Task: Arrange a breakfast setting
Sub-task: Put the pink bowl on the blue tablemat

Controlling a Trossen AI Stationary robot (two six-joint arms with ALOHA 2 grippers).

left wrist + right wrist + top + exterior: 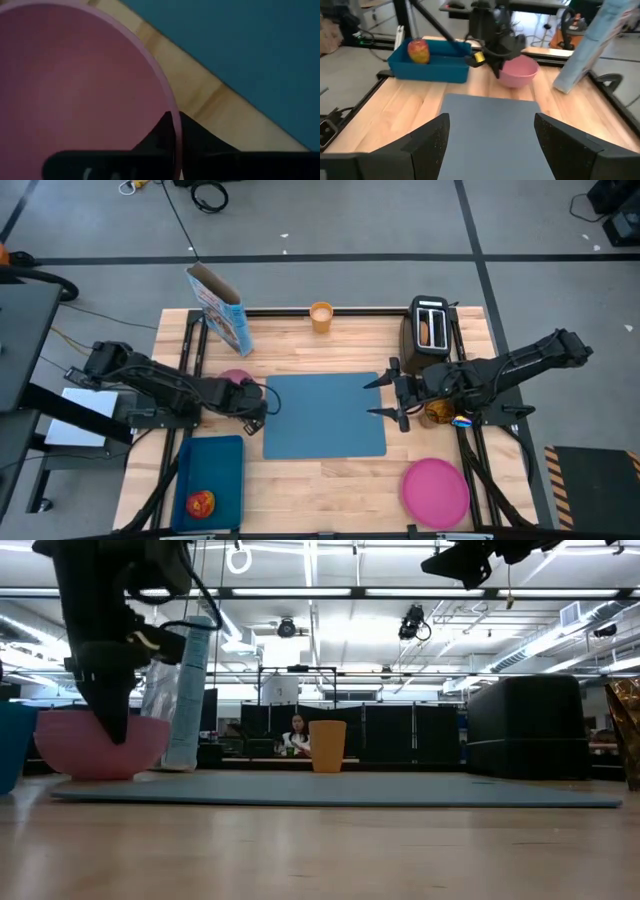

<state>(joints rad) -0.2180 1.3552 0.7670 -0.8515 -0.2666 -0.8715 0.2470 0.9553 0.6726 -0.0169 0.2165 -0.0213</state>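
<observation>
The pink bowl (233,379) sits on the wood just left of the blue placemat (325,415). My left gripper (248,394) is shut on the bowl's rim. My right gripper (392,391) hangs open and empty above the placemat's right edge. The orange cup (320,317) and the blue cereal box (219,309) stand upright at the far edge. The pink plate (436,490) lies flat at the near right. The red apple (200,503) lies in the dark-blue tray (218,455). A toast slice (427,330) sits down inside the black toaster's slot. The spoon is hidden. My left gripper holds the bowl by its rim (176,125) on the side toward the placemat, one finger (157,135) inside the bowl and one outside. The fingers come from above, pointing down. The bowl stands upright, its base (100,776) low at the table top.
The black toaster (431,330) stands at the far right, just behind my right arm. The dark-blue tray fills the near left corner. Bare wood lies between the placemat and the table's far edge, and in front of the placemat.
</observation>
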